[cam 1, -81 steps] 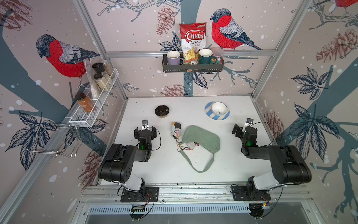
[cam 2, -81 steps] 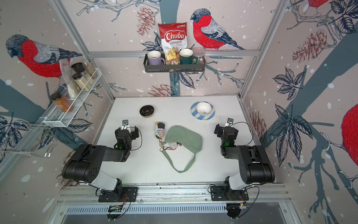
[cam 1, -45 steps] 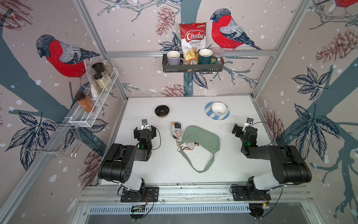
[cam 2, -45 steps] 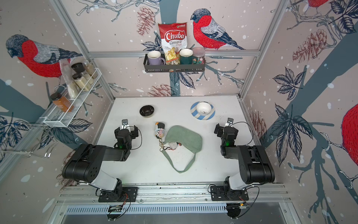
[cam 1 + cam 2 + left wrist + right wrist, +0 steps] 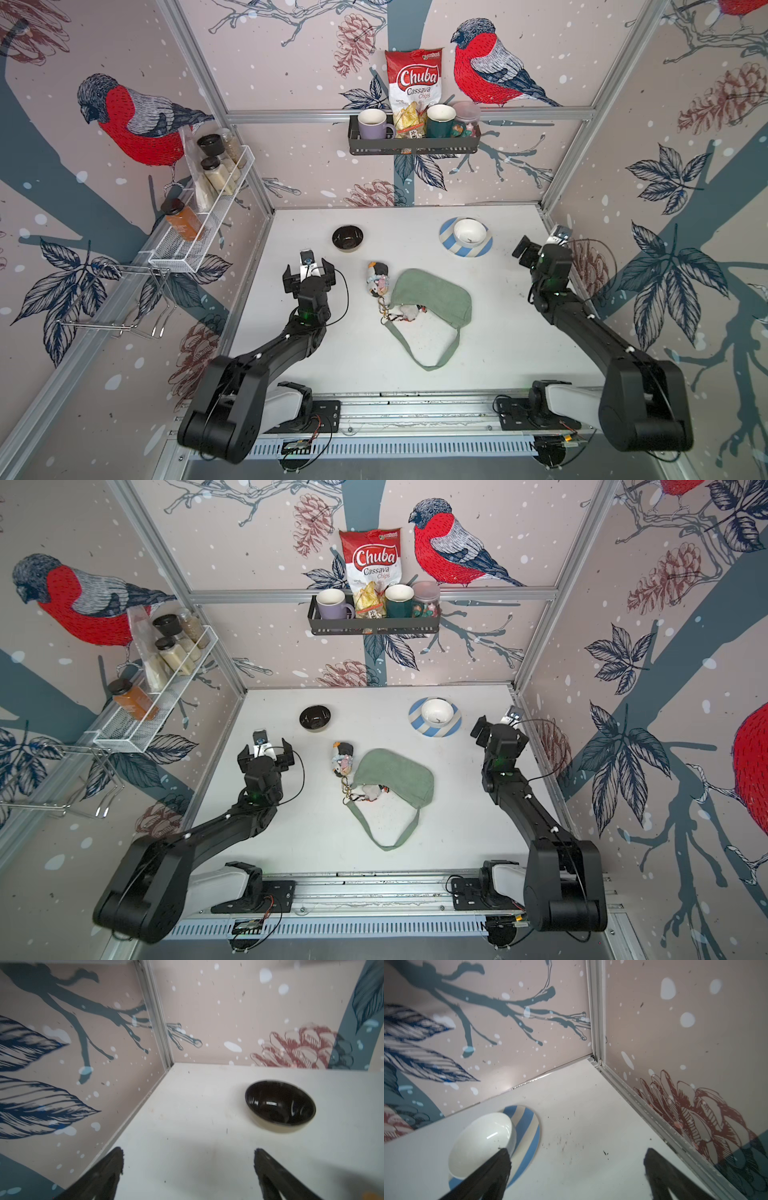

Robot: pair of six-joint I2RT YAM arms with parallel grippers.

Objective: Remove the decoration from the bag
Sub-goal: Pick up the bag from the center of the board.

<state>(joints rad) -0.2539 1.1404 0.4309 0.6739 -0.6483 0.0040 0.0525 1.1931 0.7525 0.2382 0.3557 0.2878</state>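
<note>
The sage-green bag (image 5: pixel 432 297) (image 5: pixel 395 777) lies flat in the middle of the white table, its strap (image 5: pixel 434 363) looping toward the front. The decoration, a small plush figure (image 5: pixel 377 279) (image 5: pixel 343 759), lies by the bag's left end, joined to it by a keychain (image 5: pixel 385 311). My left gripper (image 5: pixel 308 272) (image 5: pixel 188 1159) is open and empty, left of the plush and apart from it. My right gripper (image 5: pixel 540 249) (image 5: pixel 577 1159) is open and empty too, near the right wall and well clear of the bag. Neither wrist view shows the bag, and only the decoration's orange tip shows in the left one.
A black bowl (image 5: pixel 347 238) (image 5: pixel 280 1105) sits behind the left gripper. A white bowl (image 5: pixel 469 232) (image 5: pixel 483 1138) on a blue-striped plate (image 5: pixel 448 246) (image 5: pixel 530 1124) sits at the back right. Wall racks hold mugs, a chips packet (image 5: pixel 413 83) and spice jars.
</note>
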